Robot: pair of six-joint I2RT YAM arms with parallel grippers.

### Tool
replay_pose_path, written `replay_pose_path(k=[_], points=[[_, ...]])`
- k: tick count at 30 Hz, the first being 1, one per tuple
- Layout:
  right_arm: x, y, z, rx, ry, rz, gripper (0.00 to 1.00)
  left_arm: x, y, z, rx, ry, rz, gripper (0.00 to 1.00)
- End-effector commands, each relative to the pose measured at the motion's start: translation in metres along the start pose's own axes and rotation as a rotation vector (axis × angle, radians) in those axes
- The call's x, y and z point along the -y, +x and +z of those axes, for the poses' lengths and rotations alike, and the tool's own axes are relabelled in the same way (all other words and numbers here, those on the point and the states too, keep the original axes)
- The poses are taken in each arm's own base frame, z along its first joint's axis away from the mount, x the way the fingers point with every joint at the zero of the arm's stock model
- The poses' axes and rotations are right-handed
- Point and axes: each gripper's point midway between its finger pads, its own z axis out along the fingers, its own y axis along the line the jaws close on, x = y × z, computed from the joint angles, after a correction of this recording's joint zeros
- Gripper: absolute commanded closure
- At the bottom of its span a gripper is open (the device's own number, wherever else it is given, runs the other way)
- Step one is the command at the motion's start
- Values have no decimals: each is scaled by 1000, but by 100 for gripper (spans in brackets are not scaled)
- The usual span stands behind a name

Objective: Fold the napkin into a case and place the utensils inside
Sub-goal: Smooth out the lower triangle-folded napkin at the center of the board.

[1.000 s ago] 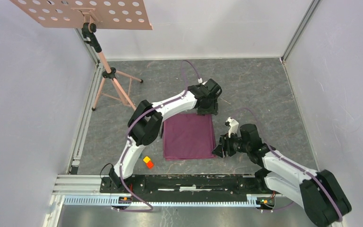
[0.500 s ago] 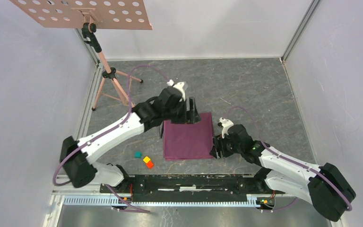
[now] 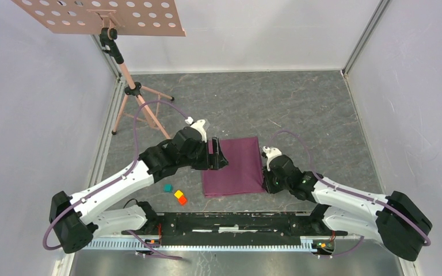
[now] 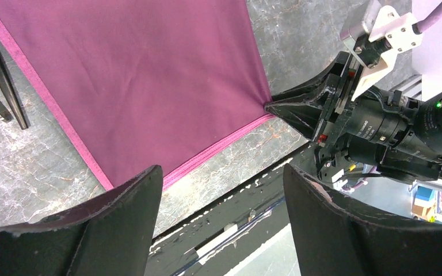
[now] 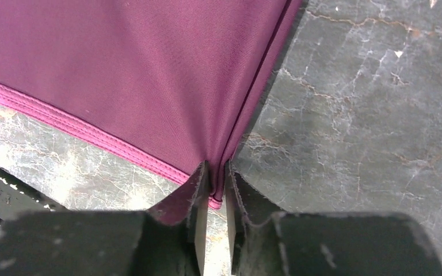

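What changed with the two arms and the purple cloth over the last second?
The left gripper swung from the far right corner of the plum-purple cloth napkin to its left edge, jaws open. The right gripper, open before, closed on the near right corner. The napkin and the small yellow and orange blocks stayed put.

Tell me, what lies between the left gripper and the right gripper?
The purple napkin lies between the left gripper and the right gripper, which pinches its near right corner. The top external view shows this.
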Motion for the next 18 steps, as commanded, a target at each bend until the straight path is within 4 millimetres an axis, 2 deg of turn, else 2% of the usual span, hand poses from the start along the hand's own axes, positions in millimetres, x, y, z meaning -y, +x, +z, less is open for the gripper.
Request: replay_pose_path(k=[1, 3, 5, 7, 9, 11, 12, 14, 18], points=[[16, 25, -3, -66, 61, 0, 82, -2, 0, 2, 22, 8, -13, 17], [22, 31, -5, -80, 83, -1, 87, -3, 2, 5, 15, 7, -16, 16], [30, 35, -8, -84, 114, -1, 87, -2, 4, 9, 5, 14, -18, 16], [35, 33, -13, -71, 139, -3, 87, -2, 4, 14, -1, 14, -21, 16], [31, 27, -15, -52, 117, -8, 84, -4, 2, 20, -5, 0, -27, 15], [20, 12, -17, -14, 65, -22, 70, -5, -4, 28, -5, -6, -30, 15], [17, 0, -17, 13, 51, -26, 59, -6, -9, 32, -2, -13, -32, 15], [18, -27, -17, 60, 32, -25, 42, -9, -19, 44, -3, -34, -38, 14], [31, -85, -7, 179, -4, 7, 28, -22, -42, 69, 10, -89, -54, 14]])
